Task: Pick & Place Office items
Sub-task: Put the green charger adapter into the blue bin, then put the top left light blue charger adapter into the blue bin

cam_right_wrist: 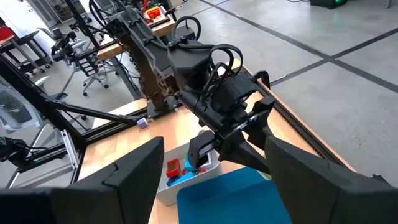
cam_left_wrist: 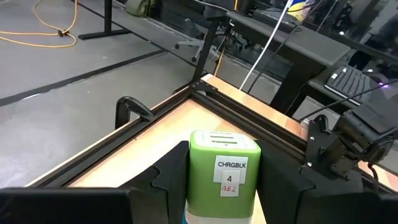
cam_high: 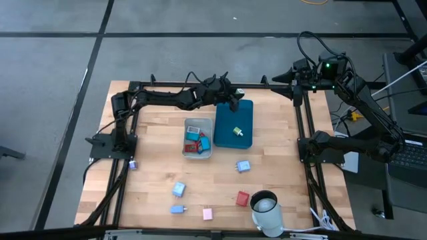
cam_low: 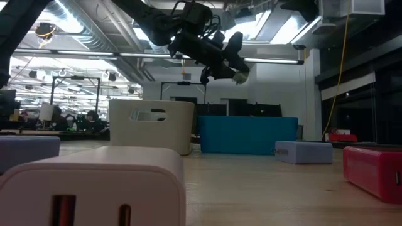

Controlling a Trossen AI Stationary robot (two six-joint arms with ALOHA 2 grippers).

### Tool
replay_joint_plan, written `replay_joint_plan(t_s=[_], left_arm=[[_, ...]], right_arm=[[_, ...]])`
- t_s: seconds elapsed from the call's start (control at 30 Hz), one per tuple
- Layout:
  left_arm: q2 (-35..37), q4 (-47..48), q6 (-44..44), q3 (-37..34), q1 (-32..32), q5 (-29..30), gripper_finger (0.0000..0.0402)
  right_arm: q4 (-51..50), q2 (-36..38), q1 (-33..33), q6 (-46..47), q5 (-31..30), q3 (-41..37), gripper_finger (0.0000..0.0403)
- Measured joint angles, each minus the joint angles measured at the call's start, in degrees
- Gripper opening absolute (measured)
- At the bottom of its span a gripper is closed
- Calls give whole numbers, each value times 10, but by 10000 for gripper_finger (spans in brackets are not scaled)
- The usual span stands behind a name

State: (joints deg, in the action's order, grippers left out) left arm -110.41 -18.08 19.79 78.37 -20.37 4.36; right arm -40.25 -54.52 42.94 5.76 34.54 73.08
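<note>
My left gripper (cam_high: pixel 233 103) hovers above the far end of the teal tray (cam_high: pixel 225 137), shut on a green block (cam_left_wrist: pixel 224 168) labelled CHRGBLK. In the low view the left gripper (cam_low: pixel 237 72) is well above the teal tray (cam_low: pixel 248 135). Another green piece (cam_high: pixel 237 131) lies flat in the tray. The grey bin (cam_high: pixel 187 124) beside it holds several red and blue pieces. Loose pieces rest on the table: light blue (cam_high: pixel 243 166), blue (cam_high: pixel 179 190), red (cam_high: pixel 242 198), pink (cam_high: pixel 207 213). My right gripper (cam_right_wrist: pixel 211 180) waits open at the far right corner (cam_high: pixel 283 77). My left gripper pinches the green block between its two fingers (cam_left_wrist: pixel 171 177), one on each opposite side face (cam_left_wrist: pixel 196 177). The labelled face points toward the wrist. The block is lifted clear, high above the tray, and sits straight between the fingers.
A white cylindrical object (cam_high: pixel 267 210) stands at the near edge, right of the red piece. A small purple piece (cam_high: pixel 133 165) lies by the left frame rail. Black frame rails border the table's left, far and right sides. Bare wood lies between the trays and the near pieces.
</note>
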Motion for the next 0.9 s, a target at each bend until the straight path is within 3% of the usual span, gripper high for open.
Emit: replay_joint_plan(t_s=[0.13,0.3,0.4,0.67,0.77,0.9], left_arm=[[0,-10,0,0,1,0,160],[0,-18,-17,0,6,-3,274],[0,-16,-20,0,9,-20,310],[0,5,-20,0,21,-40,313],[20,96,-38,0,25,-76,307],[76,311,-97,0,41,-107,300]], right_arm=[[0,0,0,0,0,0,284],[0,0,0,-2,0,0,284],[0,0,0,-2,3,0,284],[0,0,0,-2,5,0,284],[0,0,0,-2,7,0,284],[-2,0,0,-2,9,0,284]])
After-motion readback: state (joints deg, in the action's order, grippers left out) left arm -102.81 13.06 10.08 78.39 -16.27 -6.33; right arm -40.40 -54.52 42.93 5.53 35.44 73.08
